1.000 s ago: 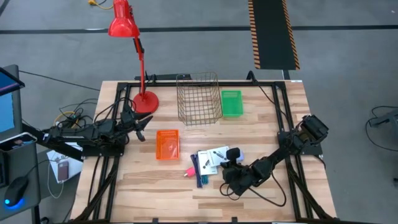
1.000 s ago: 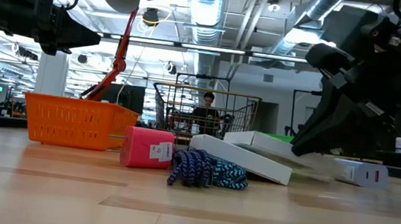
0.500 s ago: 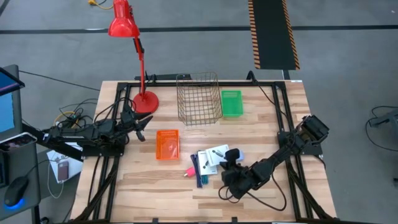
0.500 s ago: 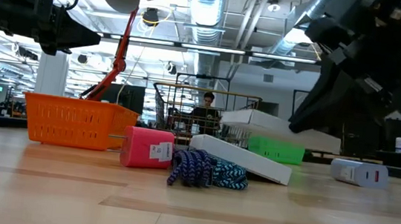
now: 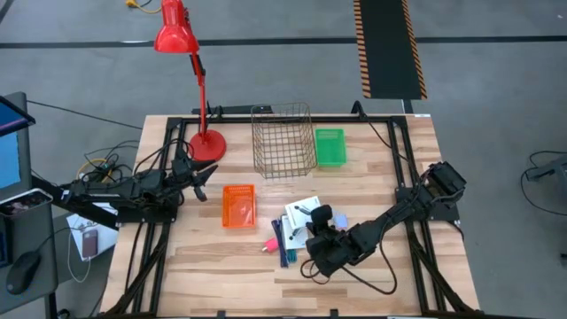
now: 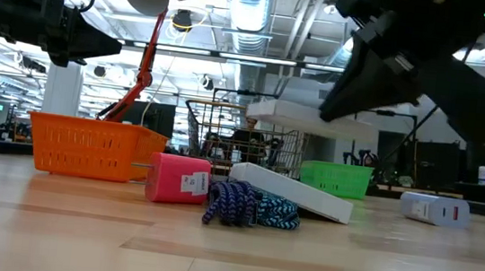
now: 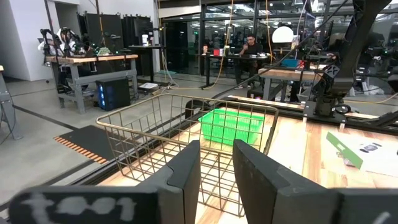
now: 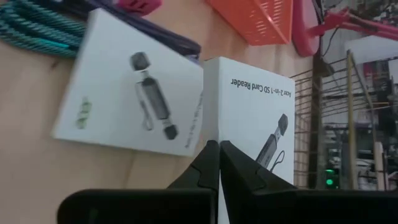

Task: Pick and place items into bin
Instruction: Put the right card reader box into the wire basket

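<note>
High view: my right end effector (image 5: 316,232), pinched shut on a white card-reader box (image 6: 303,117) lifted over the desk's centre pile, has the wire bin (image 5: 283,139) lying toward upper frame.

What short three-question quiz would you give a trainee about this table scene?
1. True or false: the right gripper holds a white box lifted clear of the table.
2. Which container stands right beside the wire basket? A: orange bin. B: green bin. C: none.
3. Fill in: the lamp at the table's far corner is ____.
Key: 1 true; 2 B; 3 red.
</note>
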`<state>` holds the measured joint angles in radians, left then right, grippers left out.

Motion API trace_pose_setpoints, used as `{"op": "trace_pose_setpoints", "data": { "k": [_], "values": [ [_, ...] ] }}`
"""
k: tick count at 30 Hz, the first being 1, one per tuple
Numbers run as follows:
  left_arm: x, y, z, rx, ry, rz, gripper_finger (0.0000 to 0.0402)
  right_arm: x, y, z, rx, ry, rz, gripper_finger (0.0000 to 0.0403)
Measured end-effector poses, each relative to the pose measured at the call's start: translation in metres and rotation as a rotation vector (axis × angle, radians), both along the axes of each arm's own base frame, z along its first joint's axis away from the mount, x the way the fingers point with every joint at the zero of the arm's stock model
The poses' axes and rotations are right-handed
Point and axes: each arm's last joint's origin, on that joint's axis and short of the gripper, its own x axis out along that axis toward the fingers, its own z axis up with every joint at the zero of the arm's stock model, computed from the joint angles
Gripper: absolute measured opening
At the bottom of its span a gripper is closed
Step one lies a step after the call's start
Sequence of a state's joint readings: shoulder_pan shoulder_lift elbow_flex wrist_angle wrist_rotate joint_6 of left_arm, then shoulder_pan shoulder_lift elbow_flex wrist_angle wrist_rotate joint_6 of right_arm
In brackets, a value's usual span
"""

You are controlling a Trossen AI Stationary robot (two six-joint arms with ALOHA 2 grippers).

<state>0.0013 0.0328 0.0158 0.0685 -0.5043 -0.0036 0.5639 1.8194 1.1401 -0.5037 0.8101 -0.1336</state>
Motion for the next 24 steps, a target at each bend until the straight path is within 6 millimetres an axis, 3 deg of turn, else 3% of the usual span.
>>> {"op": "trace_pose_setpoints", "data": {
  "k": [6,14,24],
  "values": [
    [0.0,0.0,0.0,0.0,0.0,0.0,0.0082,0.015,-0.012,0.016,-0.039,0.03,-0.006,0.0],
    [0.0,0.0,0.0,0.0,0.0,0.0,0.0082,0.024,-0.035,0.053,-0.057,0.002,-0.009,0.0],
    [0.0,0.0,0.0,0.0,0.0,0.0,0.0082,0.025,-0.089,0.092,-0.109,-0.006,-0.031,0.0]
  ]
}}
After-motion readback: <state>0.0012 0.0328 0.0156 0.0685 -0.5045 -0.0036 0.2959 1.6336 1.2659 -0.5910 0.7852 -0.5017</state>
